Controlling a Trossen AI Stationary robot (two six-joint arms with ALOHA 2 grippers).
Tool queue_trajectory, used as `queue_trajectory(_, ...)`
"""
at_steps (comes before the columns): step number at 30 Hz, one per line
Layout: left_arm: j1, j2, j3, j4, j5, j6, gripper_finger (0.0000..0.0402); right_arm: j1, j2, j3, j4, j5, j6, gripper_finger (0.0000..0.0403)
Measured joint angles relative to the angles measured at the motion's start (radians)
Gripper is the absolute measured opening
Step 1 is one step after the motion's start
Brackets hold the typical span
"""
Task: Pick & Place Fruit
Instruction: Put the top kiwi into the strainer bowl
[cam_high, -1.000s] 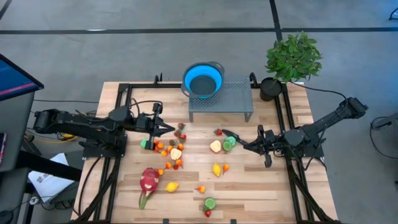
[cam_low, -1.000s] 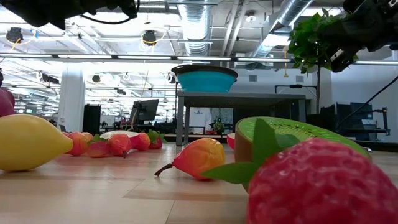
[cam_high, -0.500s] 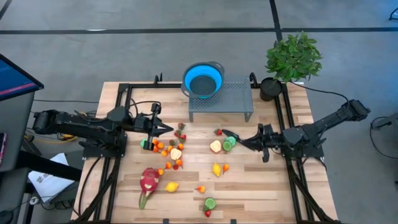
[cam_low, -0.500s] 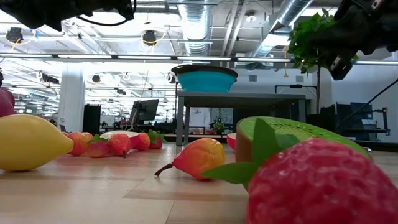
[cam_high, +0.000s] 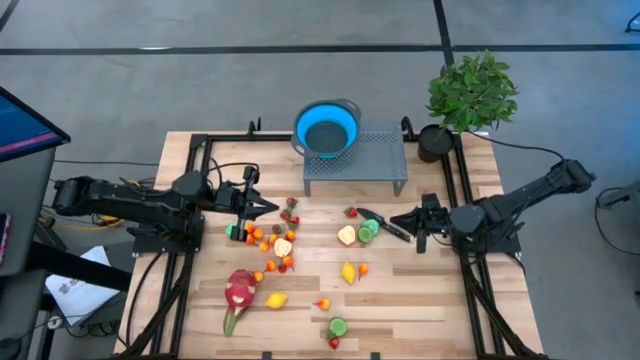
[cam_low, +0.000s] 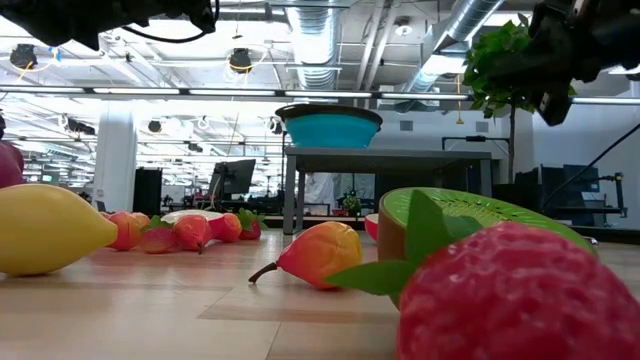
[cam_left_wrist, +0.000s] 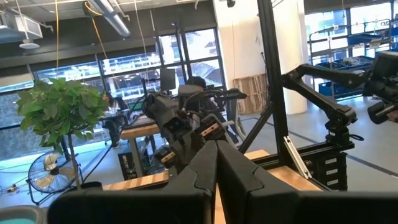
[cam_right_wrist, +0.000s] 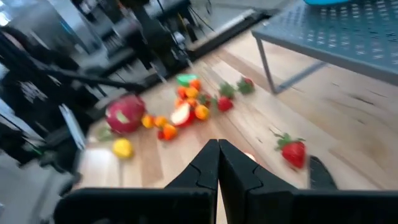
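Fingers of both grippers are pressed together on nothing. The left gripper (cam_high: 268, 208) hangs over the left half of the table (cam_high: 430, 300), its tip just beside a cluster of small fruit (cam_high: 272, 240). The right gripper (cam_high: 398, 220) sits near the table's right side, its tip close to a black-handled knife (cam_high: 384, 224) and a pair of cut pieces, one pale (cam_high: 346, 236), one green (cam_high: 367, 231).

Fruit lies scattered over the wood, none of it yet in the blue bowl (cam_high: 326, 128) that stands on the grey rack (cam_high: 368, 160) at the far edge. A dragon fruit (cam_high: 239, 292) rests near the front left with a lemon (cam_high: 276, 299) beside it; another lemon (cam_high: 348, 272) lies mid-table, a strawberry (cam_high: 351, 212) near the rack, and a green slice (cam_high: 338, 326) at the front edge.

These look like light, hard toy pieces with smooth skins, so they would likely roll or squirt out of a pinch that is off centre. A grip across the widest part of each small piece, fingers straddling it from above, seems safest. The dragon fruit is bulkier; taking it across its narrower width, clear of the green tips, would probably hold best. Pieces in the cluster touch one another, so an outlying one makes the easier first pick.
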Motion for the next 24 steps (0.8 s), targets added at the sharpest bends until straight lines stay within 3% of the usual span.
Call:
queue_trajectory(5, 0.0, 0.0, 0.0, 0.0, 0.0, 0.0, 0.0003, 0.0, 0.08, 0.107, -0.19, 0.001, 0.07, 0.0)
queue_trajectory(14, 0.0, 0.0, 0.0, 0.0, 0.0, 0.0, 0.0003, -0.009, 0.294, 0.216, -0.218, 0.001, 0.152, 0.0)
queue_trajectory(24, 0.0, 0.0, 0.0, 0.0, 0.0, -0.001, 0.0003, -0.014, 0.483, 0.353, -0.214, -0.024, -0.191, 0.0)
